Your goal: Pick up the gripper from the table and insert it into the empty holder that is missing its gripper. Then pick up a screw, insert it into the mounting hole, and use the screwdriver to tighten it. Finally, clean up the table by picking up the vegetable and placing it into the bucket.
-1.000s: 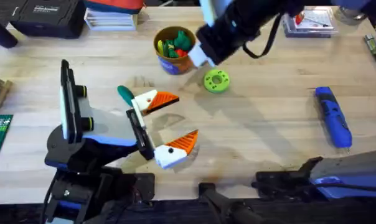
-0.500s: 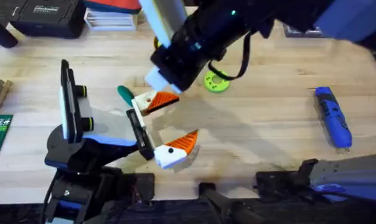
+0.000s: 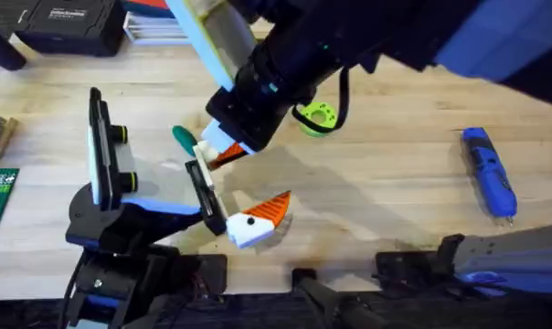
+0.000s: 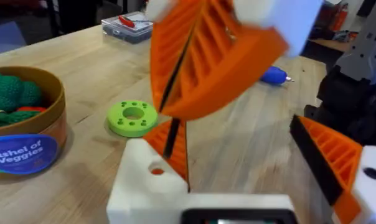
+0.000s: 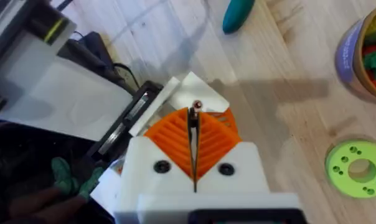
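Orange ribbed pads on the right arm's fingers (image 5: 175,134) are pressed flat together, with just a thin dark line between them. A tiny dark-red speck sits at their tip, and I cannot tell what it is. The right gripper (image 3: 223,144) reaches across the middle of the wooden surface (image 3: 386,174) from the far right side. It hangs right over the gripper (image 5: 206,93), the small white wedge piece with the pointy tip. That white piece sits at the far end of the holder (image 3: 203,187), the slim black bracket on the black and pale-blue arm. I cannot tell if the right fingers touch it. The left gripper (image 3: 271,172) is spread wide, with nothing between its fingers (image 4: 337,168). Its other white and orange finger lies at the near end of the black bracket. In the left wrist view the shut right gripper (image 4: 200,68) looms big, just above one of the left fingers. The vegetable (image 3: 182,137), dark green and long, lies on the wood just beside the far end of the holder. The bucket (image 4: 26,137) stands farther back with green toy veggies inside. A flat bright-green disc with holes (image 3: 317,116) lies near the bucket. The blue screwdriver (image 3: 489,171) lies well apart, over on the right side of the surface.
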Available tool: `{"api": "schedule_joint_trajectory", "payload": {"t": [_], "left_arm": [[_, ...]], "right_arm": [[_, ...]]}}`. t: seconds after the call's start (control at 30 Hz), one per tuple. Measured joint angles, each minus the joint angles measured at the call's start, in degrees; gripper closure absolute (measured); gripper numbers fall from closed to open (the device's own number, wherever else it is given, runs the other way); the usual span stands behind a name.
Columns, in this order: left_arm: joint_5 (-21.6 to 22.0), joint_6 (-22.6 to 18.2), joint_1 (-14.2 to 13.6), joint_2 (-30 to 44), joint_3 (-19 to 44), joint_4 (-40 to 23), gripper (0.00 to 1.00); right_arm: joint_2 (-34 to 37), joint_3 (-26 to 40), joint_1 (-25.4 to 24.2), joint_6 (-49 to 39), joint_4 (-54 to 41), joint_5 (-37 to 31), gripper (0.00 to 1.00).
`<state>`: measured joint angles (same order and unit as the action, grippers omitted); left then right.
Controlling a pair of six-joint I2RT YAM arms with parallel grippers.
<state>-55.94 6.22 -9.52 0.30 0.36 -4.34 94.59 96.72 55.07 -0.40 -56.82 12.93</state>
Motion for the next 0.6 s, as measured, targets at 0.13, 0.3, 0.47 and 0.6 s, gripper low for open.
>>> {"api": "schedule_joint_trajectory", "payload": {"t": [0.13,0.3,0.47,0.6], "left_arm": [[0.0,0.0,0.0,0.0,0.0,0.0,0.015],[0.0,0.0,0.0,0.0,0.0,0.0,0.015],[0.0,0.0,0.0,0.0,0.0,0.0,0.015],[0.0,0.0,0.0,0.0,0.0,-0.2,0.016]], "right_arm": [[0.8,0.0,0.0,0.0,0.0,-0.4,0.996],[1.2,0.0,0.0,0.0,-0.3,-0.7,0.996],[2.1,0.0,0.0,0.0,-0.2,-0.7,0.996],[3.1,0.0,0.0,0.0,0.1,-0.7,0.996]]}}
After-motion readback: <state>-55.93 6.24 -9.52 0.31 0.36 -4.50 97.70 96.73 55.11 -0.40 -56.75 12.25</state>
